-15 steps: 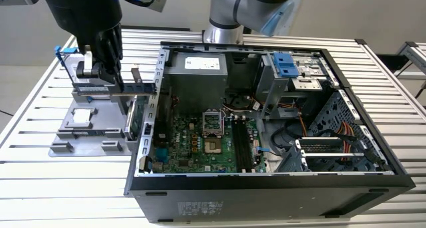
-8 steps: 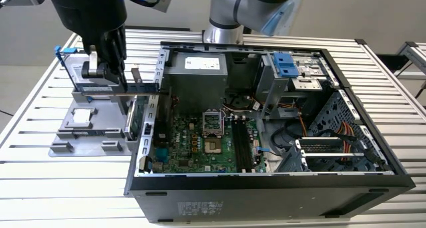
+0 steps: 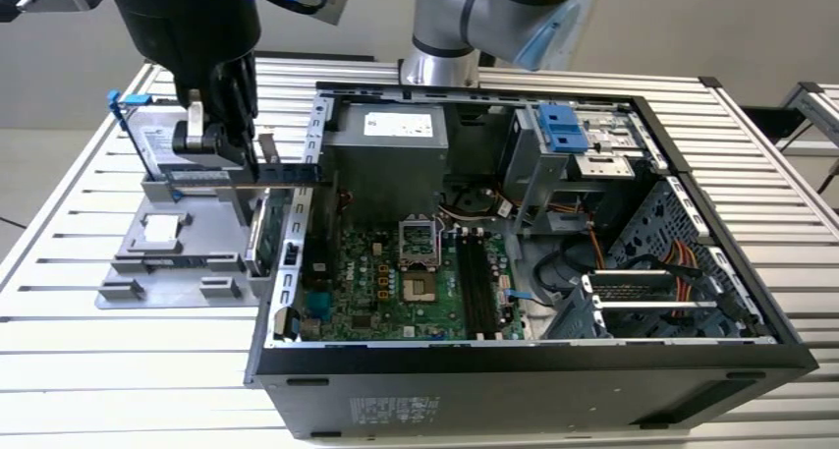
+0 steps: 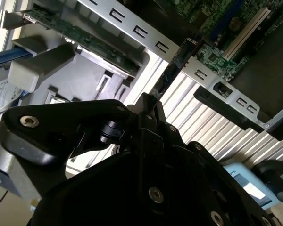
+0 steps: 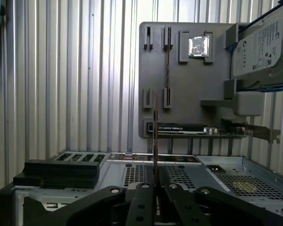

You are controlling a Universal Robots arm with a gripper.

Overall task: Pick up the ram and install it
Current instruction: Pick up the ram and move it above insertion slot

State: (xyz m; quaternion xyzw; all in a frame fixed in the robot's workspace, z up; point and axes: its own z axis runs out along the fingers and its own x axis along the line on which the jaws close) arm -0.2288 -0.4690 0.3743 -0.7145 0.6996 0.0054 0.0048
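Black two-fingered tool (image 5: 155, 185) clamped on the long dark blue ram stick (image 3: 291, 175), axis 9-to-3 in the exterior view, above the grey tray (image 3: 144, 272). We judge the black memory slots (image 3: 478, 282) lie toward 4 o'clock.

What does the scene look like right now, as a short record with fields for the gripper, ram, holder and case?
gripper: shut on the ram, in the air above the gray holder
ram: clamped in the gripper, clear of the holder's slots
gray holder: on the slatted table, carrying a hard drive and an expansion card
computer case: open, motherboard exposed, ram not yet installed
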